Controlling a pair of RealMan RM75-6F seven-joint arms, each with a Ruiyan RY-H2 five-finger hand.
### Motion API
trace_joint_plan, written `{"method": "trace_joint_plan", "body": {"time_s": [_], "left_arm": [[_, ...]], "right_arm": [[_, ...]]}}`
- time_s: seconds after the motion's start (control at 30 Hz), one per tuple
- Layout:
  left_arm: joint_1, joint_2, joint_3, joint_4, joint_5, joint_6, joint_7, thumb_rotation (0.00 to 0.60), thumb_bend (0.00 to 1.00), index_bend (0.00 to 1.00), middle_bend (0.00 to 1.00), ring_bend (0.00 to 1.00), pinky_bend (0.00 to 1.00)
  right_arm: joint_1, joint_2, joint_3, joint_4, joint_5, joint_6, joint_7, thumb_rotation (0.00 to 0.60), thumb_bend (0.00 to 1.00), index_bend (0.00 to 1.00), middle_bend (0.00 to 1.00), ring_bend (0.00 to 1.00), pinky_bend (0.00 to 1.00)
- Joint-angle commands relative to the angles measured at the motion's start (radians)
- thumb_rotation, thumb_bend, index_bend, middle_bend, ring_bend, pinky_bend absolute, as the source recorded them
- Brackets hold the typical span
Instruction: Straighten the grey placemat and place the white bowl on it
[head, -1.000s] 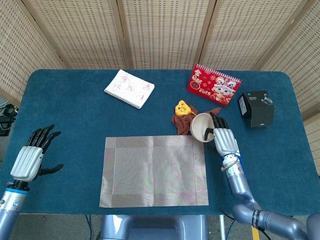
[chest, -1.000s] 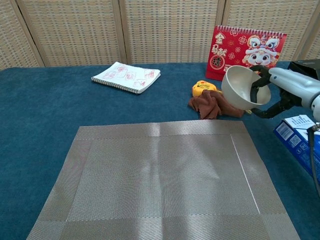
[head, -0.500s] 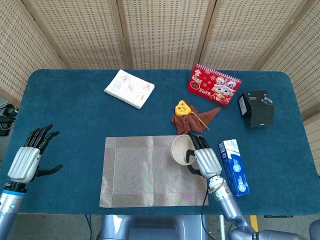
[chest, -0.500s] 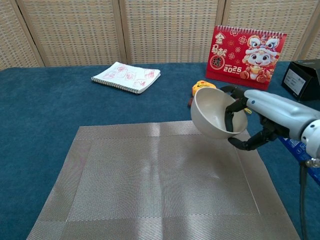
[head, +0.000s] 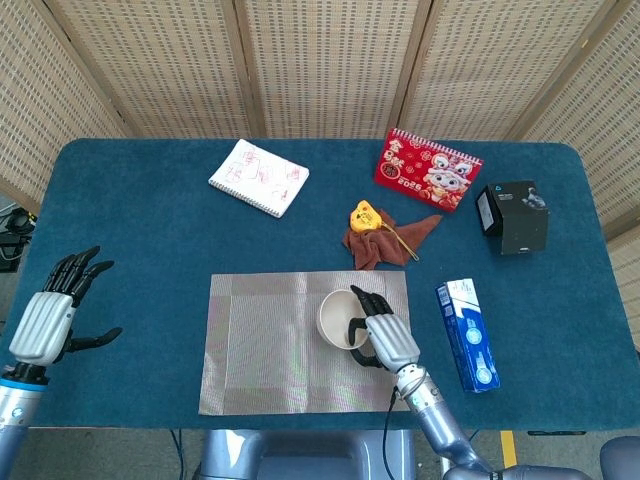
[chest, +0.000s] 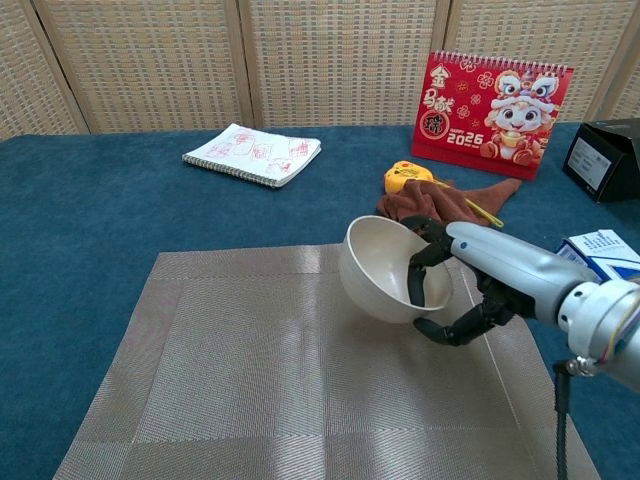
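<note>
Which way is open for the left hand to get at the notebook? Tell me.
Probably yes, straight across: the left hand is open and holds nothing, and only bare blue tabletop lies between it and the spiral notebook. Whether the arm stretches that far is uncertain.

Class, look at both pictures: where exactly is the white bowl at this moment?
The white bowl is gripped by the right hand over the right half of the grey placemat; the chest view shows it tilted, in front of the brown cloth.
</note>
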Motion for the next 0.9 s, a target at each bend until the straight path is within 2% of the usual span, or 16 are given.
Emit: {"method": "trace_joint_plan", "body": {"time_s": [0.03, 0.23, 0.43, 0.73, 0.9], "left_arm": [[0.001, 0.001, -0.002, 0.0, -0.001, 0.002, -0.003, 0.6, 0.1, 0.14, 0.0, 0.0, 0.0], [0.001, 0.001, -0.005, 0.004, -0.009, -0.001, -0.004, 0.6, 0.1, 0.14, 0.0, 0.0, 0.0], [0.002, 0.002, -0.007, 0.003, -0.013, -0.001, -0.005, 0.6, 0.1, 0.14, 0.0, 0.0, 0.0], [0.002, 0.003, -0.012, 0.005, -0.024, -0.005, -0.003, 0.6, 0.1, 0.14, 0.0, 0.0, 0.0], [0.0, -0.002, -0.016, 0.016, -0.042, -0.018, 0.01, 0.6, 0.1, 0.14, 0.0, 0.0, 0.0]], "right_arm": [[-0.002, 0.001, -0.004, 0.005, -0.004, -0.008, 0.016, 0.6, 0.52, 0.72, 0.03, 0.0, 0.0], [-0.009, 0.019, -0.014, -0.002, -0.029, -0.015, 0.049, 0.6, 0.42, 0.58, 0.0, 0.0, 0.0], [-0.019, 0.04, -0.021, -0.011, -0.042, -0.01, 0.064, 0.6, 0.37, 0.49, 0.0, 0.0, 0.0], [-0.048, 0.091, -0.024, -0.011, -0.08, 0.019, 0.127, 0.6, 0.35, 0.44, 0.0, 0.0, 0.0], [-0.089, 0.204, -0.003, -0.02, -0.125, 0.084, 0.207, 0.6, 0.34, 0.41, 0.0, 0.0, 0.0]]}}
